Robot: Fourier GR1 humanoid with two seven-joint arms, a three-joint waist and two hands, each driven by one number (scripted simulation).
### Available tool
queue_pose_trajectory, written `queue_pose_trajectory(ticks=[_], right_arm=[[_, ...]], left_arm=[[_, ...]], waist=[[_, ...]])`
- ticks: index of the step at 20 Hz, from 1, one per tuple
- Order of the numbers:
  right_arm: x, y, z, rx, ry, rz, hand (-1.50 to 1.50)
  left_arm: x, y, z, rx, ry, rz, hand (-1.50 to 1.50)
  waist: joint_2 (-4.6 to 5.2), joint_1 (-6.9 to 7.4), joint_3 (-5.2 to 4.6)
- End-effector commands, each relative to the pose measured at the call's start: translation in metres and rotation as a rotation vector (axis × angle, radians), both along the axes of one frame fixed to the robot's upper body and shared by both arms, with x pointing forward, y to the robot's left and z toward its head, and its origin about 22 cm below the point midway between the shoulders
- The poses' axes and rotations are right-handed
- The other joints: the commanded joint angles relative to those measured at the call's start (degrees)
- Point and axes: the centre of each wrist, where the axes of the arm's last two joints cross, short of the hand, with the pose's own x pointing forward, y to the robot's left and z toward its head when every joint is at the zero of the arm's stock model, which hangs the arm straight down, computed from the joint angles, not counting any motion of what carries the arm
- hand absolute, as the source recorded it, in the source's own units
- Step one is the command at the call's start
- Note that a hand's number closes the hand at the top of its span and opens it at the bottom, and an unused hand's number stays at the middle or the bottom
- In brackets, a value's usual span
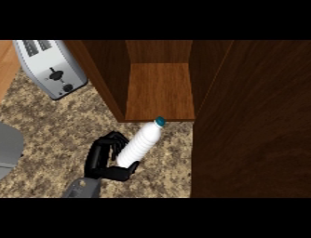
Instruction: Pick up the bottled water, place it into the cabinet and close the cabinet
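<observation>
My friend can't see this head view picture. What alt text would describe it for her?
A black robot hand grips a white water bottle, its teal cap pointing at the shelf of an open wooden cabinet. The cabinet door fills the right side; a silver toaster sits at upper left on the speckled counter.

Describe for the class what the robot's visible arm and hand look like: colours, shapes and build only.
One forearm shows, grey and blocky, entering from the lower edge. It ends in a glossy black hand with segmented fingers and a thumb. No cables are visible.
</observation>
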Motion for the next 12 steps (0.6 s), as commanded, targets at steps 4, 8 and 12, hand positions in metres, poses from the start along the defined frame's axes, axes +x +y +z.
queue_pose_trajectory(ticks=[4, 8, 12], right_arm=[[-0.004, -0.007, 0.042, 0.001, -0.06, 0.012, -1.5], [-0.001, -0.013, 0.023, 0.015, -0.057, -0.022, -1.5], [-0.001, -0.011, 0.027, 0.018, -0.06, -0.005, -1.5]], left_arm=[[0.041, -0.044, 0.053, -0.015, 0.005, 0.011, 1.5], [0.041, -0.08, 0.076, 0.009, 0.035, 0.016, 1.5], [0.069, -0.094, 0.098, -0.009, 0.061, 0.047, 1.5]], waist=[[0.05, -0.39, 0.01], [0.12, -0.4, 0.03], [0.37, -1.0, -0.02]])
